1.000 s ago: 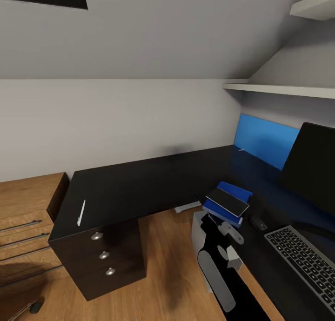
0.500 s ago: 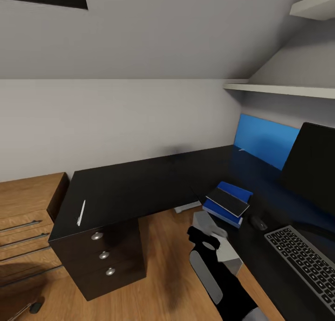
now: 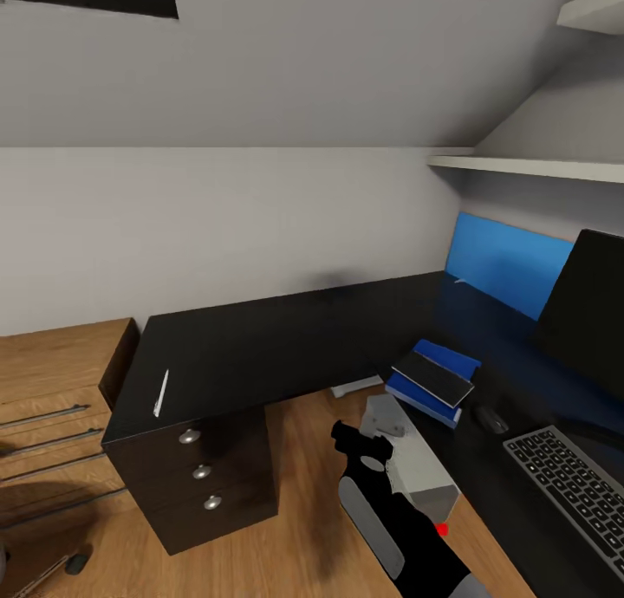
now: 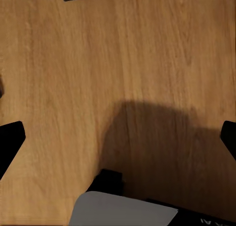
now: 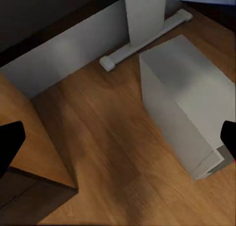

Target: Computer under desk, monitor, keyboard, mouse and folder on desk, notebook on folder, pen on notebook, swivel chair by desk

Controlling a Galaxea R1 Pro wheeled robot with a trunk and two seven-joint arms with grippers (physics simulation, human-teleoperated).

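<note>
**Right arm hanging low beside the tower**

The right arm [image 3: 381, 503] is reaching forward and down over the floor [image 3: 295, 494], its black wrist sitting just beside the computer [image 3: 416, 464] under the worktop [image 3: 260, 347]; both tools are standing released, the left tool [image 4: 118, 137] pointing straight down at the planks and the right tool [image 5: 118, 137] looking at the tower's pale side; the pen [image 3: 160, 393] is lying near the worktop's edge above the drawers [image 3: 204, 472]; the notebook [image 3: 433, 378] is resting on the folder [image 3: 433, 386]; the mouse [image 3: 492, 419] is sitting between folder and keyboard [image 3: 572, 485]; the monitor [image 3: 589, 312] is standing behind.
</note>
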